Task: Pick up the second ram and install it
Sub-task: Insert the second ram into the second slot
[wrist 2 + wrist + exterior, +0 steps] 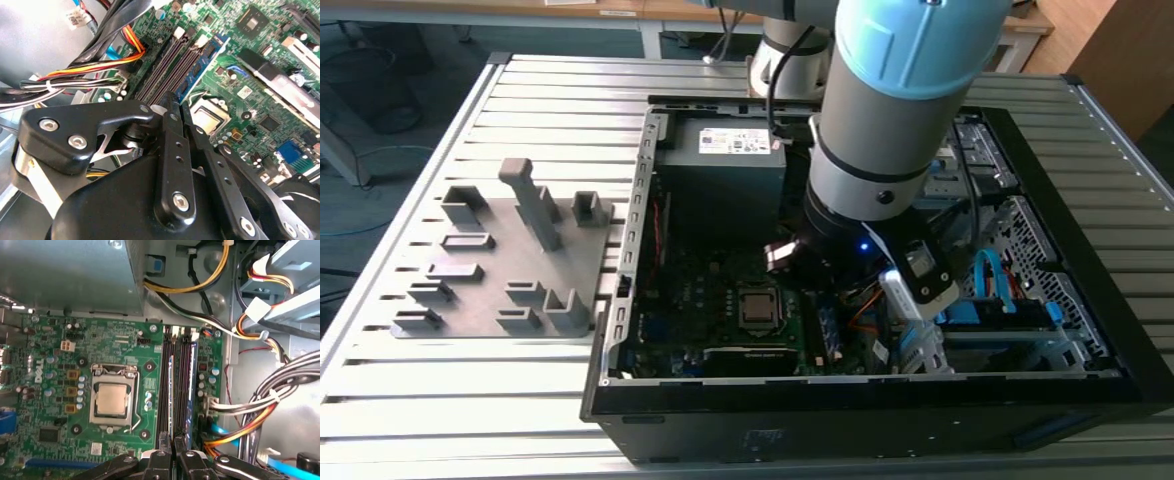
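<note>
Arm's down inside the open PC case (1067, 385)

Pincer (172, 450) pressed together right over the second ram (171, 395), which sits in the motherboard's memory slots beside the CPU socket (111, 400).

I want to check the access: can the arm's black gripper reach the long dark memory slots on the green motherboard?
Probably yes. The black gripper hangs just above the long dark memory slots, and the coloured cable bundles lie beside them, not across.

Arm (894, 130) inside open computer case (881, 400)
</note>
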`<state>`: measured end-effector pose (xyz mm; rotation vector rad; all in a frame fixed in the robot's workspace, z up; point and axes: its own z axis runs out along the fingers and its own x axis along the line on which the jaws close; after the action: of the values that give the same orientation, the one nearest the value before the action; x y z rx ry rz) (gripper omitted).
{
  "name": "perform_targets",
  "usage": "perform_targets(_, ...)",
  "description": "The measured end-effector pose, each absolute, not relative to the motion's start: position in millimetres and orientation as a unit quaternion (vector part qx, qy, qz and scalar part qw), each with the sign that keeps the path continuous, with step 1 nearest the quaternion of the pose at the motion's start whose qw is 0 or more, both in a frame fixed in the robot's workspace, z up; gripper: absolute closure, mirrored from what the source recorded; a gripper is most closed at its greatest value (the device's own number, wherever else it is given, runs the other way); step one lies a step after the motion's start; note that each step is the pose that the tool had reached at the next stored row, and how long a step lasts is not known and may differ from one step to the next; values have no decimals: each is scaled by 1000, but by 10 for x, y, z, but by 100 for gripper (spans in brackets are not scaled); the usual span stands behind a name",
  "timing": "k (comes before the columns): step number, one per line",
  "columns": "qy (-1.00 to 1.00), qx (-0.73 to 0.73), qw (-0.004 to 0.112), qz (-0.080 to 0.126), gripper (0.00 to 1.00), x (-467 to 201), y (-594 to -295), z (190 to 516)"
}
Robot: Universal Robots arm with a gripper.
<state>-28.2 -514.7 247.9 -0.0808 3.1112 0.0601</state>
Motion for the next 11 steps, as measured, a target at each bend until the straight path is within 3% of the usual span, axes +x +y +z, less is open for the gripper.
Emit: perform_targets(11, 1000, -6, 15, 16, 86, -281, -5019, 2401)
